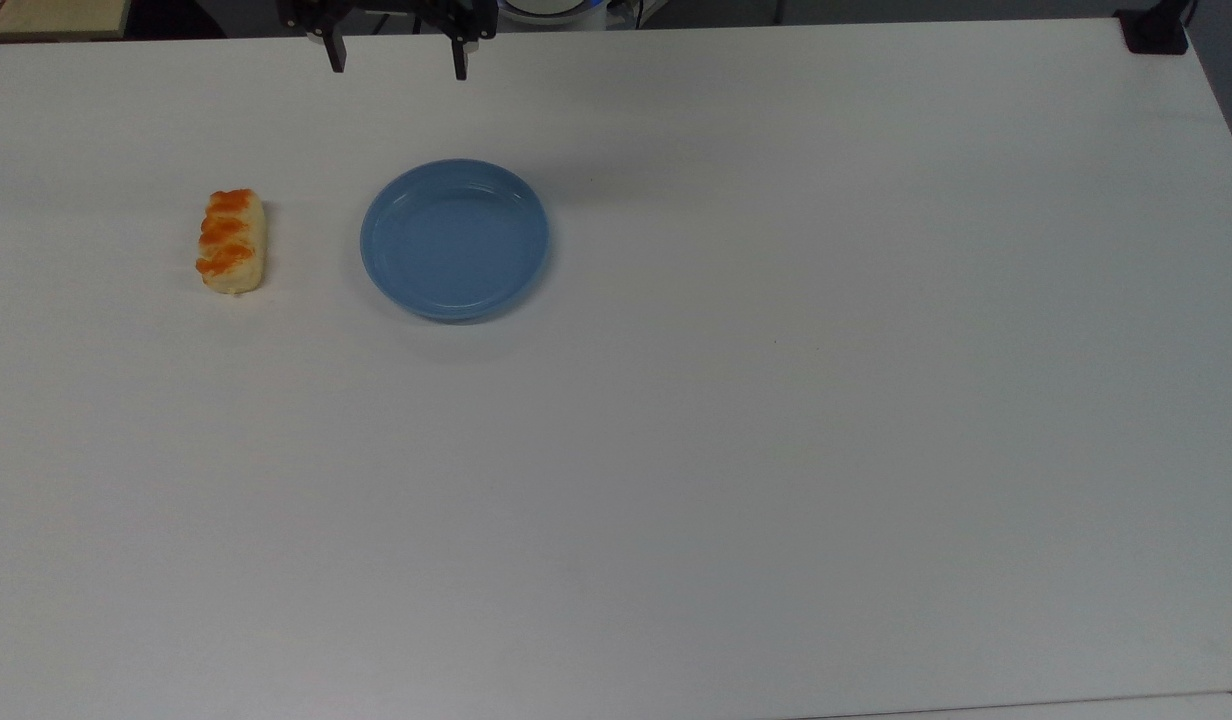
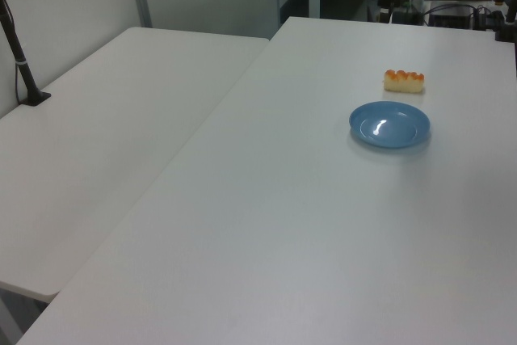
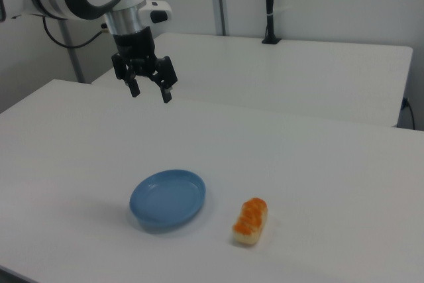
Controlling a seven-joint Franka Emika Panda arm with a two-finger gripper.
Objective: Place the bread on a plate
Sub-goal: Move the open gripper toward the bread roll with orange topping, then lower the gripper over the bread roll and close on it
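The bread (image 1: 231,242) is a small pale-yellow loaf with orange-brown bumps, lying on the white table at the top view's left; it also appears as the bread (image 2: 404,81) and the bread (image 3: 250,221). To its right in the top view rests the blue plate (image 1: 455,239), with nothing on it, seen too as the plate (image 2: 389,124) and the plate (image 3: 167,199). My gripper (image 1: 397,68) hangs open high above the table's far edge, behind the plate; in the right view the gripper (image 3: 151,93) points down with nothing between its fingers.
A white table (image 1: 776,420) spreads wide to the right and front of the plate. A second white table (image 2: 105,143) adjoins it. A black post base (image 1: 1156,30) stands at the top view's far right corner.
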